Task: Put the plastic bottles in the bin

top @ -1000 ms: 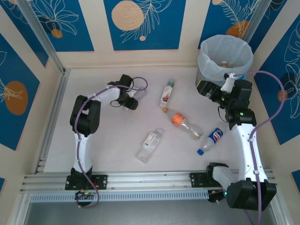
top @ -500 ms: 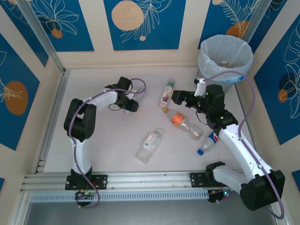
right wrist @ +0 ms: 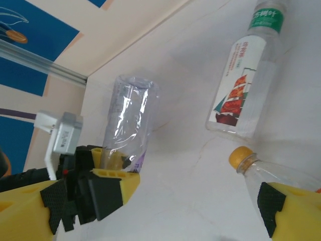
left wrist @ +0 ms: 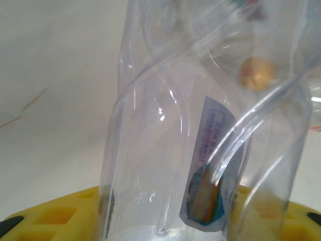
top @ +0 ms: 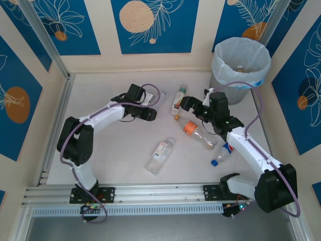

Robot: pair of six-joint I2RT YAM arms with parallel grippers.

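The left gripper (top: 149,113), a little left of the centre in the top view, is closed on a crushed clear plastic bottle (left wrist: 200,150) with a small white label. In the left wrist view this bottle stands up between the yellow fingers (left wrist: 55,217) and is close to the camera. The right gripper (top: 189,106) is at the centre of the top view with its jaws wide apart, and it holds nothing. It is just right of a green-capped bottle with a red and white label (top: 178,101), which lies on the white worktop (top: 110,150). Below the right gripper in the picture lies an orange-labelled clear bottle (top: 196,132). In the right wrist view its orange cap (right wrist: 239,156) is near the right finger. A blue-labelled bottle with a blue cap (top: 225,149) lies at the lower right, and a clear bottle with a white label (top: 160,155) lies at the lower centre. The round grey bin with a pale-blue bag (top: 220,70) stands in the upper right corner, well apart from both grippers.
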